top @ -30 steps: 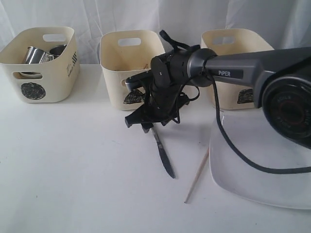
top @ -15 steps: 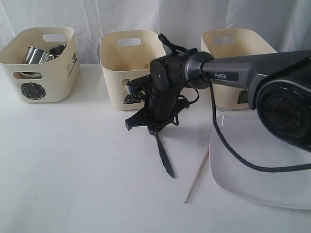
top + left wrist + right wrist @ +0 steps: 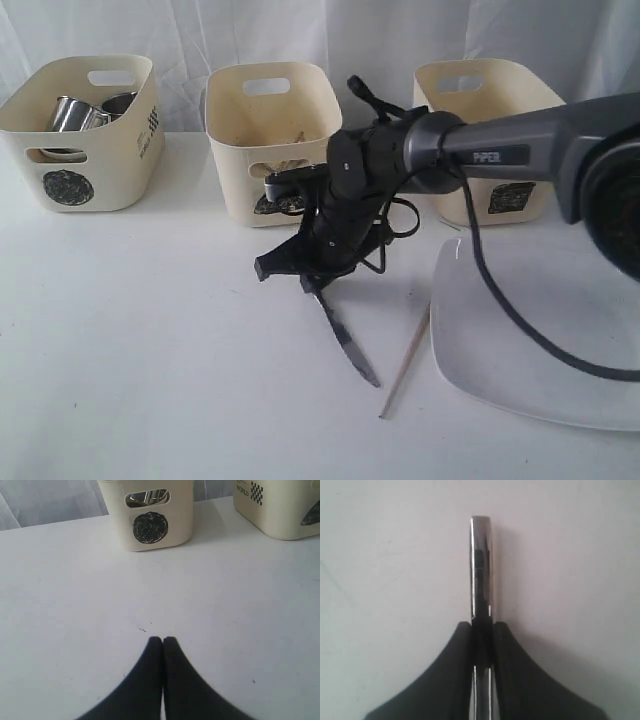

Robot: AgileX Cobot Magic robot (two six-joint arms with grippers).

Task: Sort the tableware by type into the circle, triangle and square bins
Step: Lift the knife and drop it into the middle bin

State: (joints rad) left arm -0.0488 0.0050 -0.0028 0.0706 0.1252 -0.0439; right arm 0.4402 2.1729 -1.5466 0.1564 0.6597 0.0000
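Steel knife (image 3: 343, 338): tilting from its handle, blade pointing toward five o'clock — chopstick (image 3: 405, 365) lying beside it.
Right gripper (image 3: 313, 284): clenching the handle edge-on, likely so it isn't slipping.
Left gripper (image 3: 162, 641): resting pinched together, empty.
Triangle bin (image 3: 262, 130): waiting at twelve o'clock — probably the destination.

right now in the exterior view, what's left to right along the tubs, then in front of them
Tubs: circle tub → triangle tub → square tub. In front: knife, held by the right end effector → chopstick → white plate.
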